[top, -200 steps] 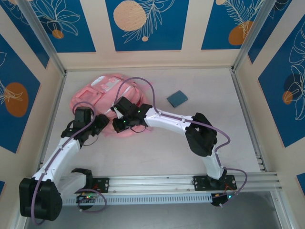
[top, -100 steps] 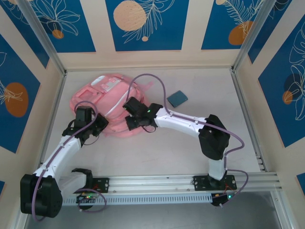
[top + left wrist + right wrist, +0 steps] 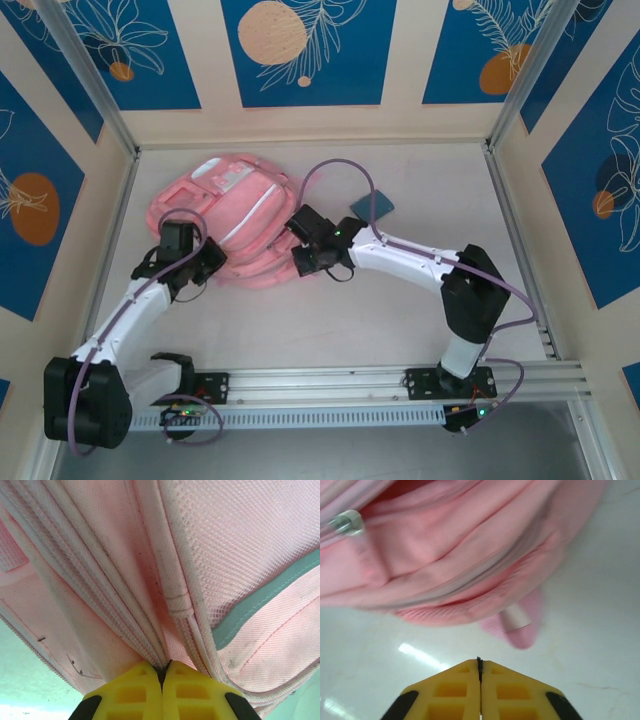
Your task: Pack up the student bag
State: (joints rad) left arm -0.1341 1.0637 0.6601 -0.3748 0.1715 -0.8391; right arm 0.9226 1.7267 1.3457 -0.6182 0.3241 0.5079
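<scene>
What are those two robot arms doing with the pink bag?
They're working on packing the pink backpack lying on the table. The left gripper is pinched shut on a fold of the bag's fabric. The right gripper is closed with nothing in it, just off the bag's edge. A small blue pencil case lies on the table beside the bag, not packed yet.

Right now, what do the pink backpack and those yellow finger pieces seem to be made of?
Pink backpack: woven synthetic fabric, probably nylon or polyester, matte. The weave grain shows close up, with an open mesh panel, stitched seams and a pale teal trim band.
Yellow fingers of the left hand: they look like moulded or printed plastic, smooth, with recessed square pockets. The exact plastic is unclear.
</scene>
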